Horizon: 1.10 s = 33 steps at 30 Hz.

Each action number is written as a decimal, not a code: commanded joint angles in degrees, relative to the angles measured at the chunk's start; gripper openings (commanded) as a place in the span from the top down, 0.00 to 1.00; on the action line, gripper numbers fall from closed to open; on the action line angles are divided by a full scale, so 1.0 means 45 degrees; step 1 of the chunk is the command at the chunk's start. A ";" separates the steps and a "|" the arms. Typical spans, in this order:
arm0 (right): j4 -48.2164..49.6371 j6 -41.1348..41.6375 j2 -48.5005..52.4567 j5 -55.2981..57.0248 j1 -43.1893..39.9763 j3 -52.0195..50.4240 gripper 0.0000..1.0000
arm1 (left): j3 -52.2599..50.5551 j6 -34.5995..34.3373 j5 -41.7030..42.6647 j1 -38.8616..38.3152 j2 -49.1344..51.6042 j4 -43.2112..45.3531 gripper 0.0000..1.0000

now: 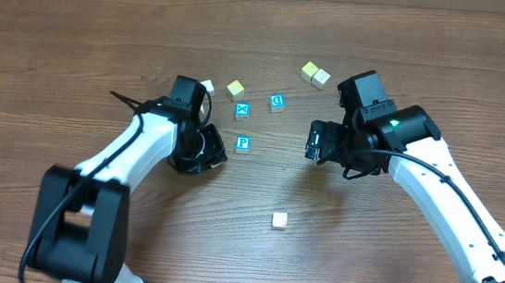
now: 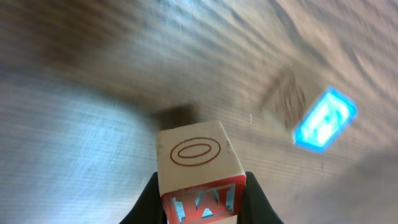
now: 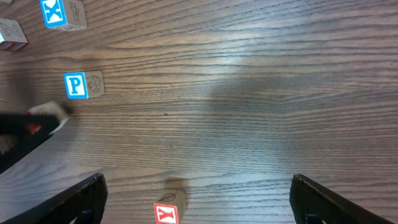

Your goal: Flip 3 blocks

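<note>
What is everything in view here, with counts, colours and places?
Held block: one, cream with red face, in left gripper.
P block: one, blue, centre.
Y block: one, cream, red side, alone nearest robot.
X block, D block: one each, blue, behind P block.
Yellow block: one, yellow, behind X block.
Cream blocks: two, behind left gripper.
Pale pair: two, yellowish, behind right gripper.
Table: one, brown wood.
Left gripper: one, black, shut on held block.
Right gripper: one, black, open, empty.
</note>
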 commanded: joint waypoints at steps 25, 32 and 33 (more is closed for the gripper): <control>-0.0063 -0.0330 -0.0301 -0.0141 0.0019 0.0350 0.05 | -0.1768 -0.0073 -0.1180 -0.5047 -0.2569 -0.1787 0.96; -0.0049 -0.0335 -0.0301 -0.0175 0.0019 0.0350 0.05 | -0.3555 -0.1180 0.0291 -0.5518 -0.2569 0.0860 0.96; -0.0049 -0.0335 -0.0301 -0.0175 0.0019 0.0350 0.05 | -0.3653 -0.1355 0.0311 -0.5649 -0.2569 0.1137 0.96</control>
